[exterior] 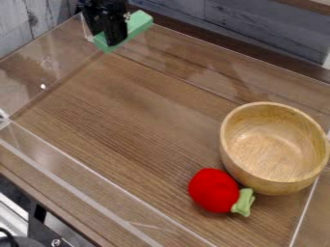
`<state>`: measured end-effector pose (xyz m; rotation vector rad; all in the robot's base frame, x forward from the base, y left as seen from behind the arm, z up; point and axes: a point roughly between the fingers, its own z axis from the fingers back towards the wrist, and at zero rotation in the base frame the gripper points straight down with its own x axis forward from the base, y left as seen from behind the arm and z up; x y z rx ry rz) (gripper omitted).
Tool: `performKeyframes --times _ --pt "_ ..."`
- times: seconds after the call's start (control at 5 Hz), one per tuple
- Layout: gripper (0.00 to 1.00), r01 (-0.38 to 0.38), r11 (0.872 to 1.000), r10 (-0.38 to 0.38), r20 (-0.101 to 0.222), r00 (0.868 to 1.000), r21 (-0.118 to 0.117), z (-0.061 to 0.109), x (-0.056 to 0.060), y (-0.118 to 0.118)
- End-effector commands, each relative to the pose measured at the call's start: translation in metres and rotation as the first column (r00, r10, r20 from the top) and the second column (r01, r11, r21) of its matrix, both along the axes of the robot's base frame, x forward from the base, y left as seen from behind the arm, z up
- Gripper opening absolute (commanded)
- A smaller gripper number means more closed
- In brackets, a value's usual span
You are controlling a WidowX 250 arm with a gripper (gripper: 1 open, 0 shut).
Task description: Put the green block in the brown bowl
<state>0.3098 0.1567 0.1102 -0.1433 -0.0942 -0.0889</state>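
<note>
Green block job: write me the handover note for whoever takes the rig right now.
Gripper: closed on the green block, lifted clear of the table, near the top left of the view.
Brown bowl: empty, on the table at the right.
Red plush fruit: in front of the bowl, not part of the job.
Done: block picked up.
Left: carry it over the bowl and release.

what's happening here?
One arm is mid pick-and-place. Its gripper holds the green block lifted off the table, at the top left of the view. The brown bowl sits empty at the right, well away from the block. A red plush fruit lies just in front of the bowl. The block is not yet in the bowl.
</note>
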Motion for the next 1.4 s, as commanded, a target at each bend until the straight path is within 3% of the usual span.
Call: performKeyframes --times 0.0,0.2,0.4,0.6,1.0,1.2 --pt "0.00 0.021 0.999 -0.022 0.042 0.999 0.025 0.009 0.001 0.014" --pt "0.00 0.043 0.999 -0.043 0.029 0.999 0.014 0.003 -0.006 0.015" --pt "0.00 -0.069 0.998 0.069 0.029 0.997 0.005 0.004 -0.007 0.017" --pt "0.00 -0.161 0.987 0.161 0.030 0.987 -0.009 0.007 -0.005 0.013" --pt "0.00 -0.158 0.987 0.158 0.020 0.987 -0.014 0.015 -0.006 0.010" --pt "0.00 -0.097 0.995 0.097 0.016 0.995 -0.016 0.015 -0.006 0.000"
